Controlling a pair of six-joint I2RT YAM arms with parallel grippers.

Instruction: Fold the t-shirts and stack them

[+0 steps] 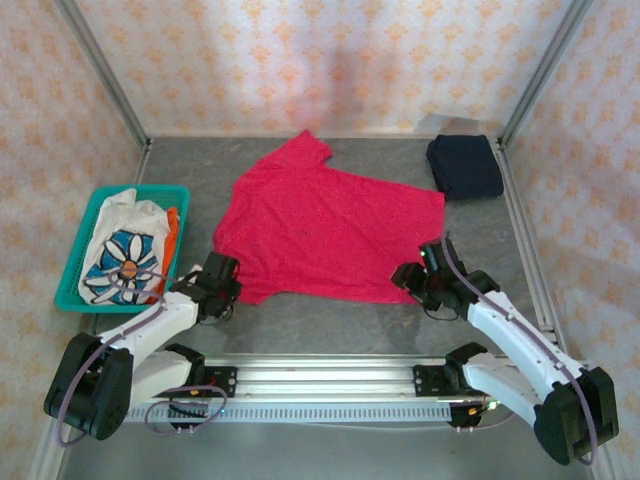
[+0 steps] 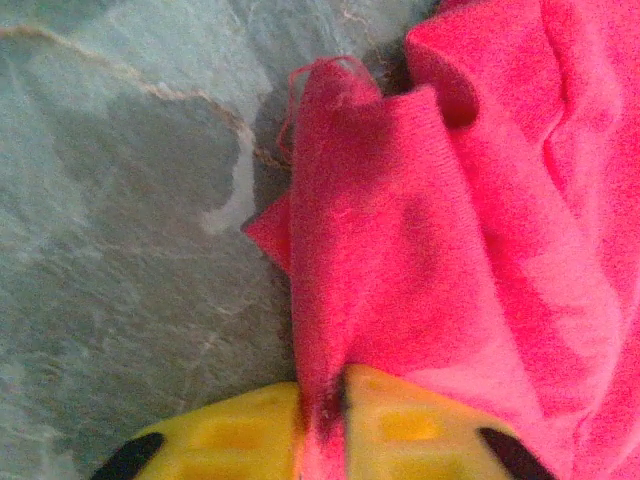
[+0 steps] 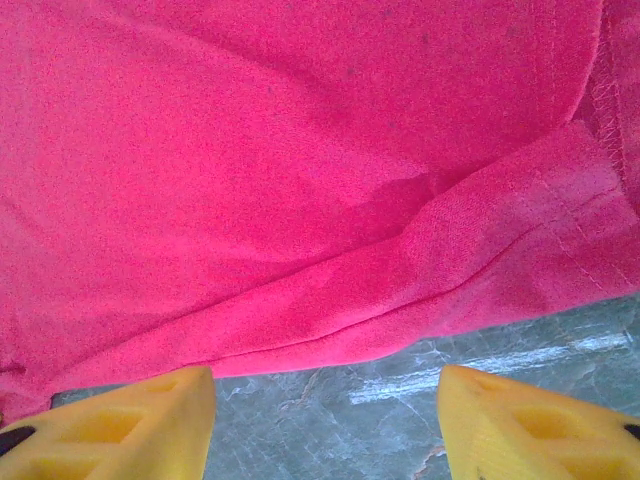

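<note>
- Three shirts: the red shirt (image 1: 330,225) lies spread flat on the table (image 1: 330,320).
- The folded navy shirt (image 1: 465,165) sits just beside the red shirt's far right corner.
- The white flowered shirt (image 1: 125,255) lies in a teal basket (image 1: 150,190), left of the red shirt.
- The left gripper (image 2: 322,395) pinches the red shirt's near left corner, with cloth bunched between its fingers.
- The right gripper (image 3: 325,400) stands wide at the red shirt's near right hem, holding nothing.

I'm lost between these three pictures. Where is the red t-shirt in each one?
Top external: the red t-shirt lies spread out mid-table.
Left wrist: its bunched corner is on the right side, pinched in the left hand.
Right wrist: its hem crosses the upper part, above the open right hand.
Shared landmark: the grey table.
</note>
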